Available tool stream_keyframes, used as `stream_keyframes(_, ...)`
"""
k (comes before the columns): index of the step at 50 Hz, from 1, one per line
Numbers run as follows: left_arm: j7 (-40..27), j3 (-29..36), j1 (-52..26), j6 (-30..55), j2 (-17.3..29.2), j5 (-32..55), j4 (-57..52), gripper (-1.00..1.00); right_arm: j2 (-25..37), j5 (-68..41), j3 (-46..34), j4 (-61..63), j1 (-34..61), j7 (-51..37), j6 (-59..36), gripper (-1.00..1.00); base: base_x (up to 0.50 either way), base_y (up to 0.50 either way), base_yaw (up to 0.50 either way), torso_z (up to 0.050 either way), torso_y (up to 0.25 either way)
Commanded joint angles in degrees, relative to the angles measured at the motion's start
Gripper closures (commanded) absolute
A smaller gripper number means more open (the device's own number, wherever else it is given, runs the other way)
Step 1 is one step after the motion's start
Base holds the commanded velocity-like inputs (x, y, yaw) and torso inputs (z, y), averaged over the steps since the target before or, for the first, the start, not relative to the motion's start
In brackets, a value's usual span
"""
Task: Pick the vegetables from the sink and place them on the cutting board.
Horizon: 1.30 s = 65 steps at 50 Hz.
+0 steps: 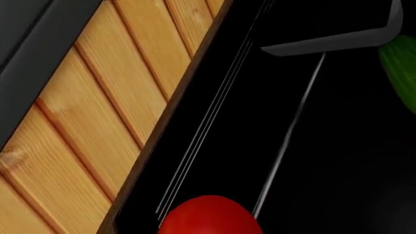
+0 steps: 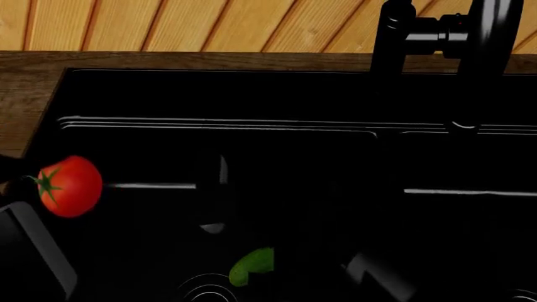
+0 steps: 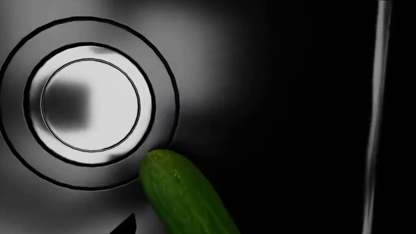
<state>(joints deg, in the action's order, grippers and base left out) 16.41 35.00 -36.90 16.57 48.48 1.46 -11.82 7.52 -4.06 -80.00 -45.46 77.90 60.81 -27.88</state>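
Note:
The red tomato (image 2: 71, 185) with its green stem turned sideways hangs over the left edge of the black sink (image 2: 251, 94). In the left wrist view the tomato (image 1: 208, 218) fills the spot between my left gripper's jaws, whose fingers stay out of frame. The dark-green cucumber (image 2: 251, 265) lies on the basin floor by a ringed drain (image 2: 205, 292). In the right wrist view the cucumber (image 3: 185, 195) runs into the jaw area next to the drain (image 3: 91, 105), with one dark fingertip (image 3: 126, 225) a little apart from it. The cutting board is out of view.
The black faucet (image 2: 470, 56) rises at the back right. Brown countertop (image 2: 25, 94) borders the sink at the left and back, with light wood panelling (image 2: 168, 22) behind. My left arm (image 2: 29, 251) and right arm (image 2: 378, 274) show dark at the bottom.

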Motion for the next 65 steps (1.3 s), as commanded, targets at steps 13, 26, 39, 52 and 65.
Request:
stream_keyframes(13,0.0,-1.1,1.1,-0.5,-1.2,0.0,0.6,1.00,-3.0,0.0,1.1,-7.8,-5.2,1.0,5.9,-1.00,0.04,0.00,0.01,0.000,0.000)
stream_keyframes(26,-0.2,-0.9,1.2,-0.9,-1.6,-0.1,1.1,1.00,-0.4,-0.1,0.6,-1.8,-4.9,1.7,1.1,1.00,0.04,0.00,0.01,0.000,-0.004)
stream_keyframes(39,-4.1,-7.1,2.3,1.7,-4.7,8.0,-3.0,1.00,13.1,-3.0,5.8,36.0,0.9,0.1,-25.3,1.00,0.04,0.00,0.00,0.000,-0.001)
stream_keyframes(52,-4.1,-11.2,1.3,3.0,-6.5,14.9,-4.2,1.00,16.3,-6.5,12.5,46.9,-0.1,-2.2,-29.4,1.00,-0.04,0.02,0.00,0.000,0.115)
stream_keyframes(65,-4.5,-11.3,0.8,3.8,-6.6,15.0,-4.4,1.00,16.2,-6.6,13.6,46.8,0.9,-2.8,-28.9,1.00,-0.50,0.14,0.00,0.000,0.250)
